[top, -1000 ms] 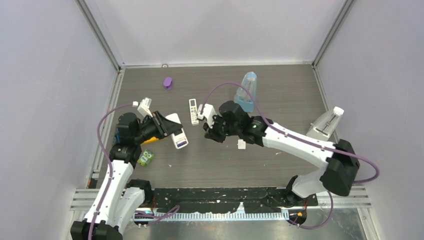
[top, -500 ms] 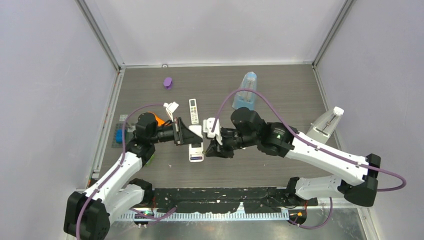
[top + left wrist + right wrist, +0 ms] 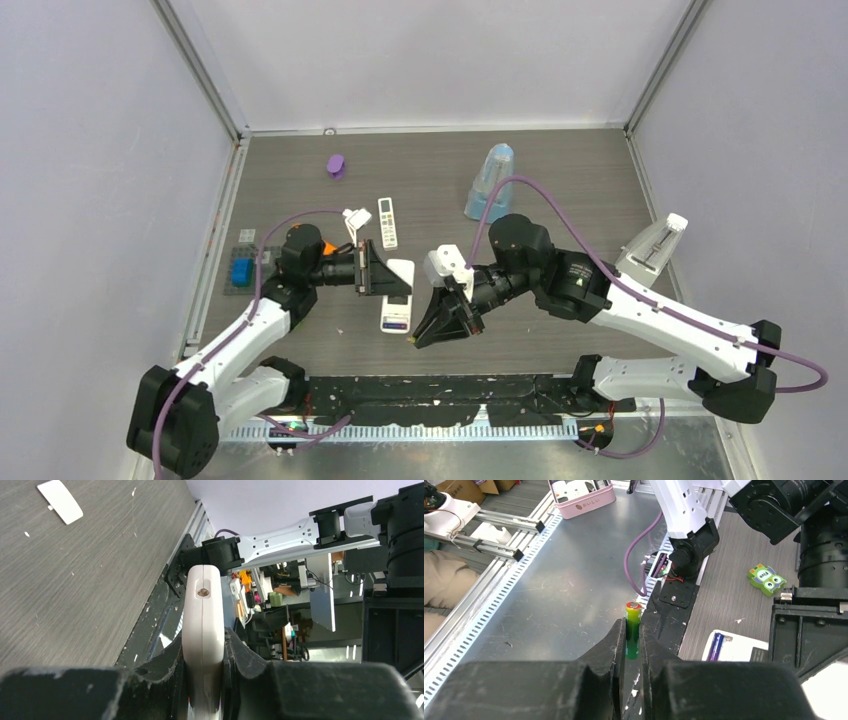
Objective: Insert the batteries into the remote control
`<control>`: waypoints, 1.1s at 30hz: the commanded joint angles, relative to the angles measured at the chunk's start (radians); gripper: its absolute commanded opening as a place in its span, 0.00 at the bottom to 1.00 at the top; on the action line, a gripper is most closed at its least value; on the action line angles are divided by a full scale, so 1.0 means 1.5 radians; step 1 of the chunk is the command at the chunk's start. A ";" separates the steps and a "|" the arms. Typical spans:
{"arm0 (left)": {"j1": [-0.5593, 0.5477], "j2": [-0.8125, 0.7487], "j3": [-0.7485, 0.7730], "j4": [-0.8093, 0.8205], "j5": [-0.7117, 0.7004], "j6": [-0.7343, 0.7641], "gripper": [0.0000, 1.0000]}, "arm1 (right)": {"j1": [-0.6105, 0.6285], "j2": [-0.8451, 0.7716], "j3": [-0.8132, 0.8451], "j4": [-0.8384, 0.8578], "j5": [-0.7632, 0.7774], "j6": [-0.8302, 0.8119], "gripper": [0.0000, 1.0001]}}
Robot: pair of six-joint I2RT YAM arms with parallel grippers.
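The right claw (image 3: 632, 641) is clamped on a green battery (image 3: 633, 619), the cell standing upright between the pads with its top poking clear. It hangs over the near edge of the worktop (image 3: 560, 160), just right of centre. Across from it the left claw (image 3: 202, 656) pinches the white remote (image 3: 202, 605) by its front and back, over the near half of the worktop beside the right claw. Whether the remote's lower end touches the surface cannot be told. Now look at the right wrist view: a purple cell (image 3: 715, 647) lies in the remote's open back, so one battery looks to be loaded. A small white flat piece (image 3: 60, 501), likely the battery cover, lies loose on the worktop, well apart from the remote. So roughly halfway, by the look of it. The green battery is in hand but not yet seated, and it has to be brought across to the empty slot beside the purple one.
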 commanded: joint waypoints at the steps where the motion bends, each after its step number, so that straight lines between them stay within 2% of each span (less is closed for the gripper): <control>1: -0.010 0.021 0.023 0.035 0.012 -0.023 0.00 | 0.006 -0.014 -0.001 0.075 -0.006 0.048 0.14; 4: -0.016 0.042 0.023 0.053 0.010 -0.046 0.00 | 0.006 -0.001 0.016 0.052 0.104 0.113 0.16; 8: -0.025 0.076 0.023 0.074 0.014 -0.088 0.00 | 0.007 0.038 0.070 -0.014 0.358 0.197 0.16; 10: -0.026 0.092 0.029 0.074 0.019 -0.096 0.00 | 0.007 0.045 0.079 -0.029 0.420 0.245 0.15; 15: -0.031 0.122 0.038 0.077 0.031 -0.117 0.00 | 0.007 0.065 0.095 -0.075 0.465 0.336 0.15; 19: -0.042 0.135 0.042 0.099 0.035 -0.113 0.00 | 0.007 0.088 0.112 -0.115 0.493 0.355 0.15; 22: -0.051 0.142 0.045 0.109 0.036 -0.107 0.00 | 0.011 0.097 0.106 -0.123 0.469 0.318 0.14; 25: -0.061 0.148 0.046 0.118 0.038 -0.102 0.00 | 0.034 0.105 0.111 -0.161 0.458 0.212 0.14; 29: -0.074 0.167 0.049 0.122 0.039 -0.110 0.00 | 0.084 0.139 0.134 -0.225 0.495 0.121 0.14; 33: -0.084 0.179 0.047 0.154 0.046 -0.141 0.00 | 0.127 0.190 0.169 -0.286 0.556 0.080 0.15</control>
